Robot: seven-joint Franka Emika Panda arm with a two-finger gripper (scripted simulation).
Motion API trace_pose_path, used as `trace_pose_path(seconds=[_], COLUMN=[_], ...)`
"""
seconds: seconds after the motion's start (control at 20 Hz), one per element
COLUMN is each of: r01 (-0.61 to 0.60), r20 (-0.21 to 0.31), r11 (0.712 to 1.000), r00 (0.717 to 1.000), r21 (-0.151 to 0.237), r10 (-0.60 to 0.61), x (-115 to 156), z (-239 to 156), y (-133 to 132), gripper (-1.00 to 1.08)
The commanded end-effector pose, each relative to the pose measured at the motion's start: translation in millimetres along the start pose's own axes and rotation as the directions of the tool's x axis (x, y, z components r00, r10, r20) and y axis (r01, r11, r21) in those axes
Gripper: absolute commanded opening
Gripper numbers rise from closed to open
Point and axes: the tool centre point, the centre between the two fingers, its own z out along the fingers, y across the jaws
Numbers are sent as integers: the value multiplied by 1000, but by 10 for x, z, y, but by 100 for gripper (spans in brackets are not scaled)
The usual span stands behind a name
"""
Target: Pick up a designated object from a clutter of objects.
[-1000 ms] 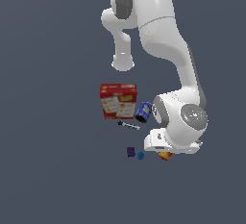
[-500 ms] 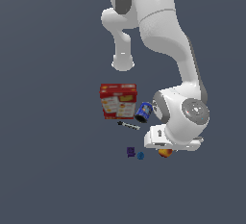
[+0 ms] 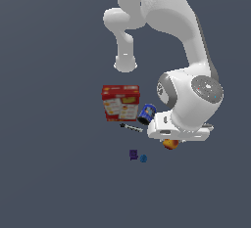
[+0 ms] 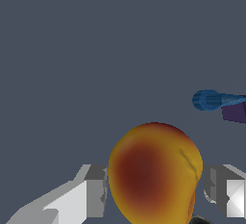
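**Flat grey-blue floor with a small cluster of objects**

A plain grey-blue floor [image 3: 54, 173] carries everything but the orange fruit, smooth and unmarked. A red cracker box [image 3: 120, 102] stands upright on it, its printed face toward the exterior camera. Just beside the box, toward the exterior view's right, a blue can [image 3: 146, 114] lies tilted on its side. A thin black-and-white marker [image 3: 131, 127] lies below the box and can, near both. Farther down sit a tiny purple block [image 3: 133, 154] and a tiny blue peg with a round head, just beside each other. The orange fruit [image 3: 170, 144] with a red blush is to their right, held between the gripper's fingers and lifted off the floor.
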Motion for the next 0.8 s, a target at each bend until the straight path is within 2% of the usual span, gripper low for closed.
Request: trace_pose_path(seconds=[0.0,0.75], r01=[-1,-5], r20=[-2,5], r11=[1000,1000], r00=[1000,1000], r21=[0,-5], r10=[1,5], x=[-82,-666], z=[-241,-1870], y=[14,109], gripper=[-100,-100])
